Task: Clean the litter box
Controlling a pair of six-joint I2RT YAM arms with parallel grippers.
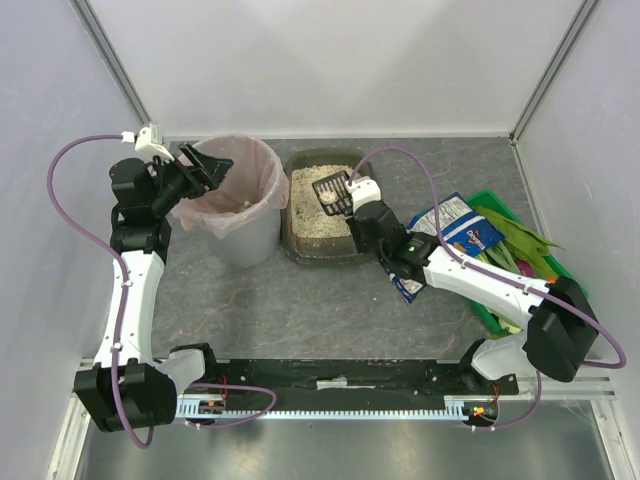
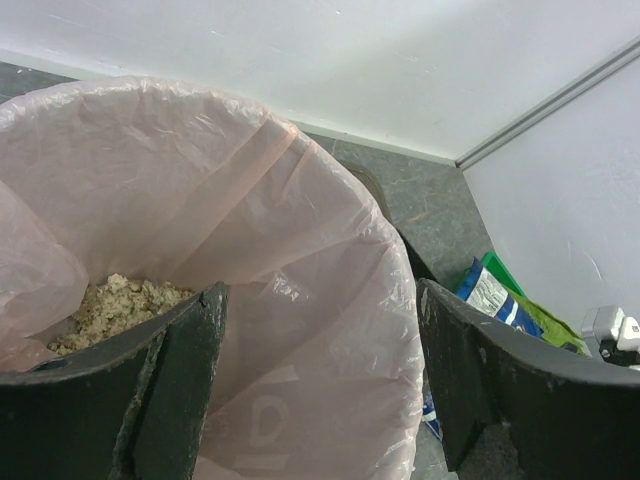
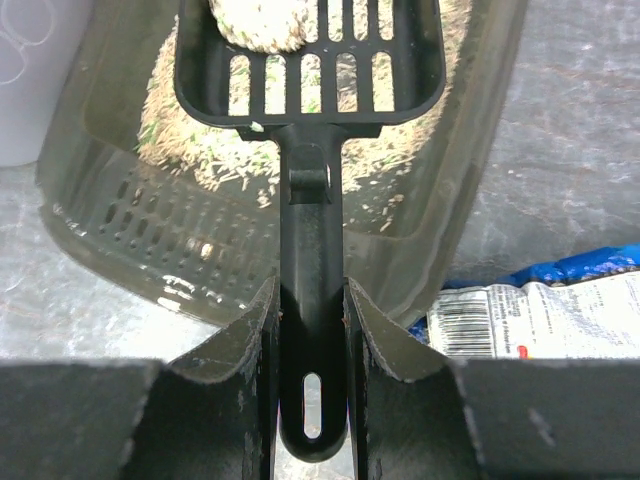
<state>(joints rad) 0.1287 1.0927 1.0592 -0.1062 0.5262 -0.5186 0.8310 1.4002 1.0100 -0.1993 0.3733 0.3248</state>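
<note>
Black slotted scoop [image 3: 310, 60], clenched in the right gripper [image 3: 312, 320], carries a clump [image 3: 258, 22] above the litter box [image 1: 320, 250], upper centre of the top view. The left gripper [image 2: 320, 350] is released, astride the rim of the pink-lined bin [image 2: 250, 200], which holds some waste [image 2: 115, 305]. More scooping likely remains.

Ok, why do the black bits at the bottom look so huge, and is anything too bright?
Left wrist view: the left gripper sits right at the lens, so its open fingers loom large. Right wrist view: same for the right gripper, shut on the scoop; the clump looks washed-out. Top view: even light, soft shadows.
</note>
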